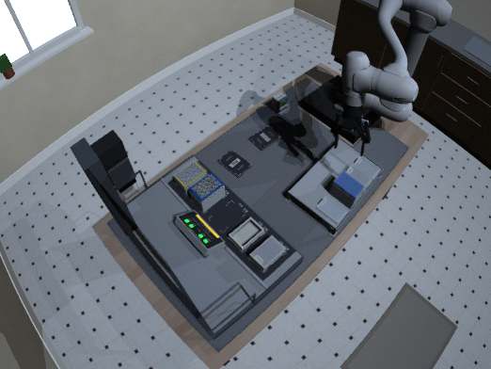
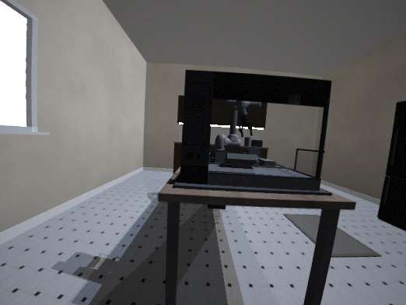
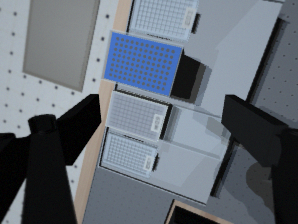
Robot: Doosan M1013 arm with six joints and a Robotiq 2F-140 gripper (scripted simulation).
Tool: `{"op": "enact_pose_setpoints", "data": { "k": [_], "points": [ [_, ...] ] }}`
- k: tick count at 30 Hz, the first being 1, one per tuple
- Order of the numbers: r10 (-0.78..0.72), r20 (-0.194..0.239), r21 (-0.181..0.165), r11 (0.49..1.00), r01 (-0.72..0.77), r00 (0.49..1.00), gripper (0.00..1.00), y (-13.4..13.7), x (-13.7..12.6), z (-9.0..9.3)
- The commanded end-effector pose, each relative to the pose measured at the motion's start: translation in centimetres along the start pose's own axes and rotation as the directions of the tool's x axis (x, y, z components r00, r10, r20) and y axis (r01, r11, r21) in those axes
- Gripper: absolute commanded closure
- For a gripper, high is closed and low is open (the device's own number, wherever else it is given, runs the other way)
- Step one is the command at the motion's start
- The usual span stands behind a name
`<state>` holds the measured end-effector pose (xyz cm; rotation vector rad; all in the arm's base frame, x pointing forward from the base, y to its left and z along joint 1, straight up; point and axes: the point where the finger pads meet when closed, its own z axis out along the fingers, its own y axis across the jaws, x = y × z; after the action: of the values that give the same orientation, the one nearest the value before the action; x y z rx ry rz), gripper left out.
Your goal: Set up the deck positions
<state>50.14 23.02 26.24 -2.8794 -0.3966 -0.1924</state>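
Hangs as a pincer [image 1: 350, 140] spread wide and holding nothing, right over a grey plate [image 3: 134, 116] on the shelf unit [image 3: 235, 60], next to the blue tip rack [image 3: 142, 64] and far from the deck row [image 1: 225, 213], and could bump or tip that plate if dropped down crooked.

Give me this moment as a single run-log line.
gripper: open, empty | position: above shelf unit | below: blue tip rack, pale plates | deck: untouched
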Motion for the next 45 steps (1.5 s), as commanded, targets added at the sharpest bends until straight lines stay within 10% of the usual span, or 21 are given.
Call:
{"op": "enact_pose_setpoints", "data": {
  "k": [1,18,45],
  "points": [
    [0.065,0.034,-0.058,0.996,-0.063,0.997,0.21,1.5,1.4,-0.2],
    [0.282,0.105,-0.245,0.937,-0.250,0.954,0.21,7.6,6.2,-0.6],
    [0.275,0.108,-0.242,0.940,-0.243,0.955,0.21,16.4,13.5,-1.0]
  ]
}}
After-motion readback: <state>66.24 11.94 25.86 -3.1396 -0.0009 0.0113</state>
